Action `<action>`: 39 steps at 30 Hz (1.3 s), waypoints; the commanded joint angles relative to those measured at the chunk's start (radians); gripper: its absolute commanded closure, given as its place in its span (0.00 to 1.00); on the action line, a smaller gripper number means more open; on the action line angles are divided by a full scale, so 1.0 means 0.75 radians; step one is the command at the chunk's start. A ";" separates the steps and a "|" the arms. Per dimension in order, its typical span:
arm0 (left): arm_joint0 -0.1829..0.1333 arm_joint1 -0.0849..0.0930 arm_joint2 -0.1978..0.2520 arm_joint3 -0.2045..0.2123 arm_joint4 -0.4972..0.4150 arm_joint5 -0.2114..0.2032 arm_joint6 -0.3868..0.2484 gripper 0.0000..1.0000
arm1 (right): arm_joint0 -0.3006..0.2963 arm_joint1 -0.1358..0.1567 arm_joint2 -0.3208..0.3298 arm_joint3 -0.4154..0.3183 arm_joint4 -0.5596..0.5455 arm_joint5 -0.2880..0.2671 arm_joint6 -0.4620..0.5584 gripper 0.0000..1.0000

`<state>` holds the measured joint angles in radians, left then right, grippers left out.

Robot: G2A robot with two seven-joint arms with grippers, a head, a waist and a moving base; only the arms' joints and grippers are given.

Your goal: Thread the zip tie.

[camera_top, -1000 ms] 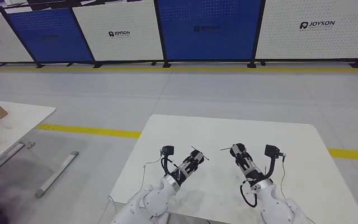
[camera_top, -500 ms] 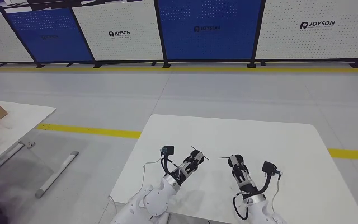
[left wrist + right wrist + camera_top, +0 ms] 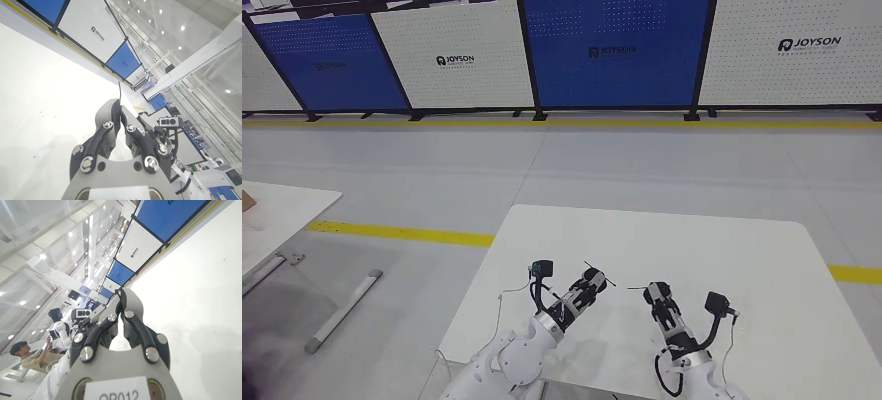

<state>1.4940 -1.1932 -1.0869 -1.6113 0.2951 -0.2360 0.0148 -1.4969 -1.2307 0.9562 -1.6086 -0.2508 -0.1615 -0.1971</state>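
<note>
White table (image 3: 742, 250) fills my working area, with blue and white pegboard panels (image 3: 612, 50) standing across the floor behind it. Both arms are up over the near part of the table, side by side and near each other.

My left gripper (image 3: 119, 108) is pressed together on a thin black plastic zip tie (image 3: 119, 91). In its wrist view the strip runs between the pads and stands out well past the fingertips, straight and free in the air.

My right gripper (image 3: 120, 296) is also clamped tight, pinching a short black stub (image 3: 117, 292) at its very tip. I take that for the tie's head end or a second piece, but I cannot tell which.

From above, a dark line at the left fingertips has its free end toward the right gripper. A shorter line pokes from the right fingertips back toward the left. The two ends face each other across a bare gap and do not touch.

What I watch is the axes. The left strip lies on a slant across the table, while the right stub lies nearly level, so they are not in line. I judge that the threading needs those axes brought together before the gap is closed. The long free strip will likely flex if it meets the stub off-centre.
</note>
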 commanded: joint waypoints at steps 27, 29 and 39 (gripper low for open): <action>0.011 -0.015 0.052 -0.024 0.084 0.143 0.077 1.00 | -0.016 -0.025 -0.025 0.033 -0.036 -0.046 -0.053 1.00; 0.011 -0.015 0.052 -0.024 0.084 0.143 0.077 1.00 | -0.010 -0.030 -0.034 0.035 -0.041 -0.045 -0.041 1.00; 0.003 -0.023 0.055 -0.019 0.065 0.194 0.113 1.00 | -0.009 -0.037 -0.035 0.036 -0.046 -0.045 -0.055 1.00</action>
<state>1.4973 -1.2090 -1.0474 -1.6256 0.3490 -0.0992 0.0942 -1.5034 -1.2584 0.9302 -1.5816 -0.2857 -0.1954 -0.2385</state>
